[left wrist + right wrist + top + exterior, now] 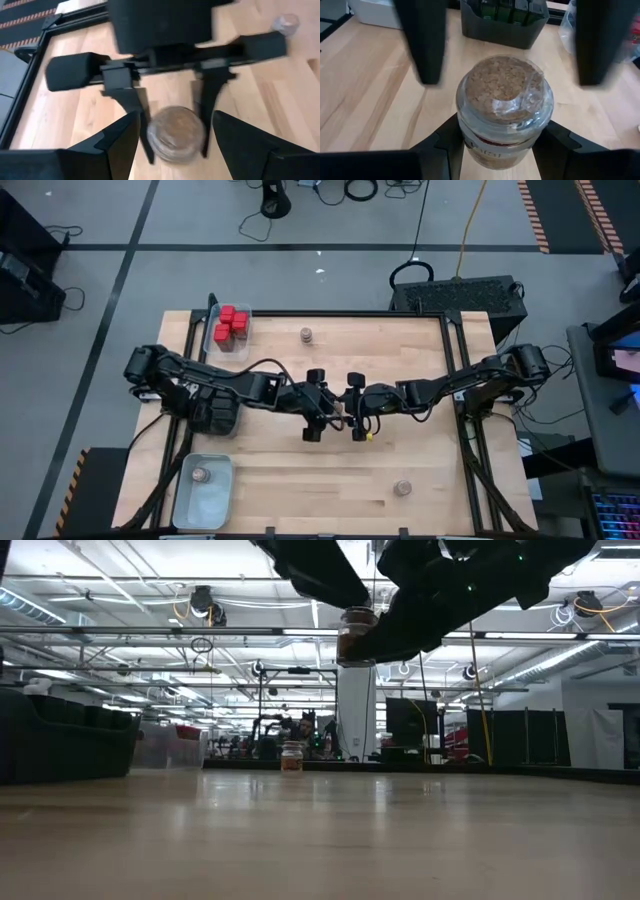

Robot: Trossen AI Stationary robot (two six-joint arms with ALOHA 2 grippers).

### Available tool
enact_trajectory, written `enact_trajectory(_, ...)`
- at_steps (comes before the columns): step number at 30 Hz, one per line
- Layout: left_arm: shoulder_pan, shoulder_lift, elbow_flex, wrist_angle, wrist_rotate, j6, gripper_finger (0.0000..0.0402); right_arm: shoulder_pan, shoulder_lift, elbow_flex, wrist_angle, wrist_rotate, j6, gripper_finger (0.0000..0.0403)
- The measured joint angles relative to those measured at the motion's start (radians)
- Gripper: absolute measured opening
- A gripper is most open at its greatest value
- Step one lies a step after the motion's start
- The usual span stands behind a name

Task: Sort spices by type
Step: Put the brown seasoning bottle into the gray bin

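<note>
Jars (403,487) apart, red tins (232,323) trayed

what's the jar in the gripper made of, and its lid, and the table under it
The jar held in the right gripper looks like clear glass: glossy, with highlights and contents showing through. Its lid looks like cork, tan, speckled and matte, seemingly under a shiny clear film. The table looks like pale wood, with visible grain and plank seams, smooth finish.

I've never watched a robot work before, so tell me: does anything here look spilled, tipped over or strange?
Nothing looks spilled or tipped. The one unusual sight is a jar held upright in mid-air above the middle of the table by the right gripper, with the left gripper open on either side of it.
</note>
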Motion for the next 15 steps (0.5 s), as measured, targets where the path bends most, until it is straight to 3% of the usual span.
enact_trajectory(15, 0.031, 0.053, -0.001, 0.022, 0.052, 0.001, 0.0256, 0.000, 0.000, 0.000, 0.001, -0.001, 0.000, 0.0164)
